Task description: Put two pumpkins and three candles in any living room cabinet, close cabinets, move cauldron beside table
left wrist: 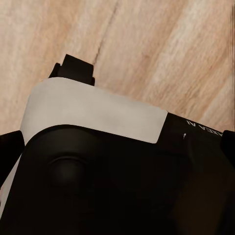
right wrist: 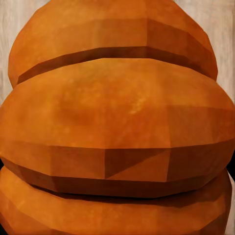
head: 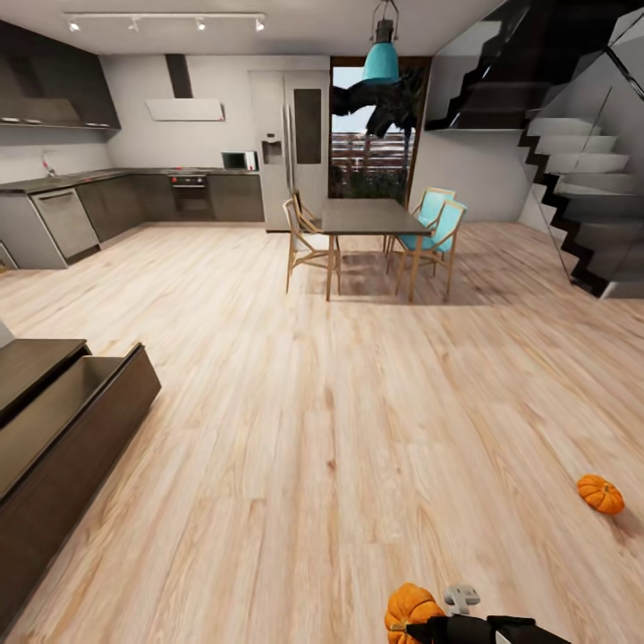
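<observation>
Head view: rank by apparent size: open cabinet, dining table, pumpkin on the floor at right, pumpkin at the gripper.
1. cabinet, nearest the camera
2. dining table, far off
3. pumpkin at the gripper and pumpkin on the floor: alike; the first is cut off.

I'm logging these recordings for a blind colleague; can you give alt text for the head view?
A ribbed bright-orange pumpkin sits at the right gripper at the bottom edge, over pale wood-plank floor. A second orange pumpkin lies on the floor at right; a low dark brown cabinet stands open at left.
</observation>
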